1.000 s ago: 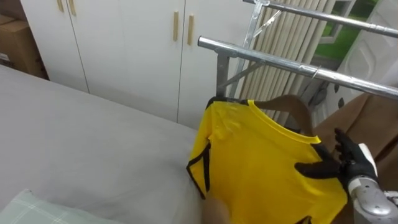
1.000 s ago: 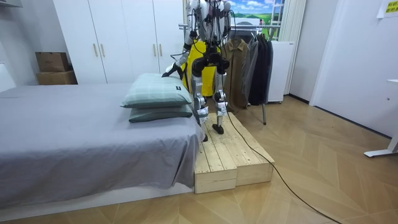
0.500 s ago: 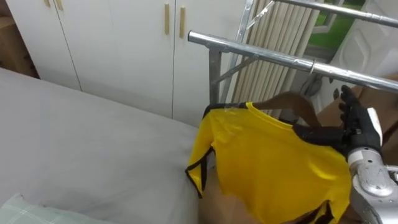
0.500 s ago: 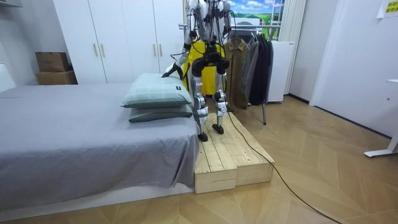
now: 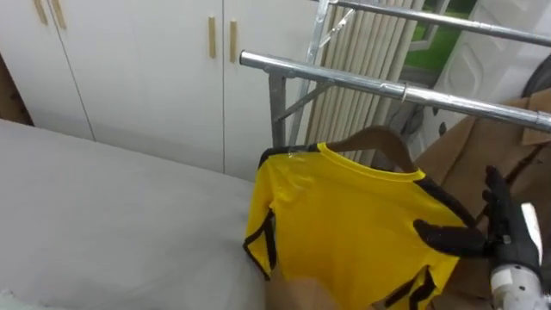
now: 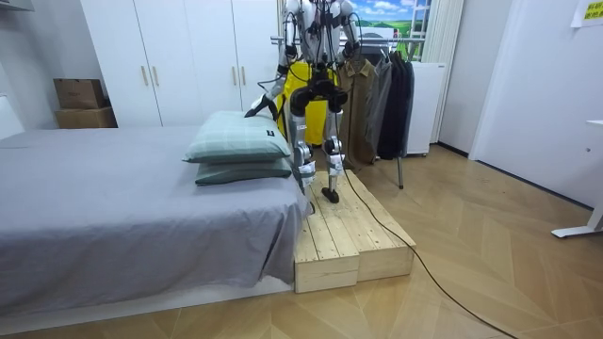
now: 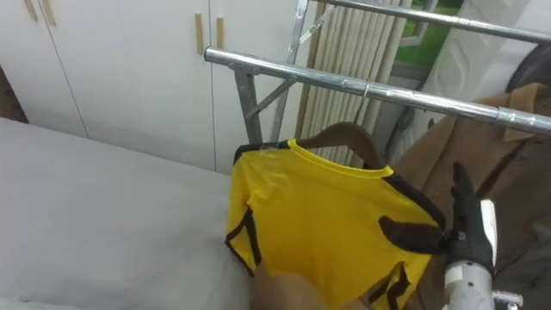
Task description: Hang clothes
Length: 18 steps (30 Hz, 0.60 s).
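A yellow shirt [image 5: 353, 228] with black trim hangs on a brown wooden hanger [image 5: 383, 142] just below the rack's metal rail [image 5: 344, 77]. The hanger's hook [image 5: 405, 88] sits at the rail. My right hand [image 5: 495, 232] is at the shirt's right shoulder, with its thumb laid over the front of the cloth and its fingers pointing up beside it, still open. My left hand is down by the bed, out of my eyes' view. In the room view I stand on a wooden platform [image 6: 349, 235] between the bed and the rack, with the yellow shirt [image 6: 300, 94] in front of my chest.
A grey bed [image 5: 95, 207] lies to my left, with white wardrobe doors [image 5: 129, 60] behind it. Brown and dark coats [image 6: 377, 94] hang further along the rack on my right. A second, higher rail [image 5: 448, 21] runs behind the first.
My right hand rose to rail height half a second ago and has dropped back to the shirt's shoulder. The camera has shifted; the shirt stays under the rail.
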Motion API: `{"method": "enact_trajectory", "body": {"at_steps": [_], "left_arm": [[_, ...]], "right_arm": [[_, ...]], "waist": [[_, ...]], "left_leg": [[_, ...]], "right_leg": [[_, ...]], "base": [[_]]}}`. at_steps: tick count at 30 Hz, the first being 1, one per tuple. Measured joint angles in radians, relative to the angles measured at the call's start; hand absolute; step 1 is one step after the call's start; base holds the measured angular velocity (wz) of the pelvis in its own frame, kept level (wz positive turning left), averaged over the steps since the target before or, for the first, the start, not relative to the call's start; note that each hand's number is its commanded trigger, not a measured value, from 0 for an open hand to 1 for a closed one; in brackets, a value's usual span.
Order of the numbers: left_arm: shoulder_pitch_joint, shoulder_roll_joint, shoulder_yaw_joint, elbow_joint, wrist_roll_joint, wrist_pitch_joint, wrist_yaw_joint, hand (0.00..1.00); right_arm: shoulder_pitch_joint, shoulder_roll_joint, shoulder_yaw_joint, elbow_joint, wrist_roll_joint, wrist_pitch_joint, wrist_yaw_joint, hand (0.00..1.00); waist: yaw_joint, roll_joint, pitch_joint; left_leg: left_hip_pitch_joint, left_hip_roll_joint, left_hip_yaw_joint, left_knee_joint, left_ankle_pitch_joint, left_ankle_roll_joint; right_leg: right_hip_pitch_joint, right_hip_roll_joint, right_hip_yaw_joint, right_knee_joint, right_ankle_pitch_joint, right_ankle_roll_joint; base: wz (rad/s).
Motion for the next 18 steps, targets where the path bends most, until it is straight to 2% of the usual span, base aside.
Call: {"method": "enact_trajectory", "body": {"at_steps": [5,7,10,14,18], "left_arm": [[0.008,0.0,0.004,-0.005,-0.012,0.0,0.0,0.0],[0.005,0.0,0.006,-0.003,-0.018,0.001,-0.001,0.0],[0.007,0.0,0.008,-0.003,-0.017,0.0,-0.001,0.0],[0.012,0.0,0.011,0.0,-0.018,0.0,-0.003,0.0],[0.023,0.0,0.011,0.008,-0.049,-0.007,-0.003,0.0]], "right_arm": [[0.075,0.01,-0.005,-0.026,-0.006,-0.001,0.001,0.0],[0.107,0.044,-0.023,-0.025,-0.006,-0.01,0.0,0.0],[0.164,0.073,-0.022,-0.017,-0.009,-0.011,0.01,0.0],[0.215,0.093,-0.018,0.062,-0.035,-0.018,0.063,0.0],[0.263,0.13,-0.018,0.13,0.033,-0.019,0.117,0.0]], "waist": [[-0.034,0.009,0.0005],[-0.038,0.008,0.0017],[-0.042,0.008,0.0032],[-0.044,0.011,0.0045],[-0.059,0.023,0.0041]], "left_leg": [[0.002,0.001,0.0,0.0,0.0,0.0],[0.002,0.001,0.007,0.0,0.0,0.0],[0.001,0.0,0.011,0.0,0.0,0.0],[0.002,-0.002,0.022,-0.004,-0.001,0.0],[0.005,0.0,0.025,-0.014,-0.001,0.0]], "right_leg": [[-0.003,0.001,0.006,-0.001,0.0,0.0],[-0.005,0.001,0.006,0.0,0.0,0.0],[-0.007,0.0,0.008,0.001,-0.001,0.001],[-0.018,0.002,0.02,0.012,-0.002,0.002],[-0.018,0.007,0.028,0.015,-0.001,0.002]], "base": [[-0.04],[0.0],[-0.01],[-0.09],[-0.03]]}}
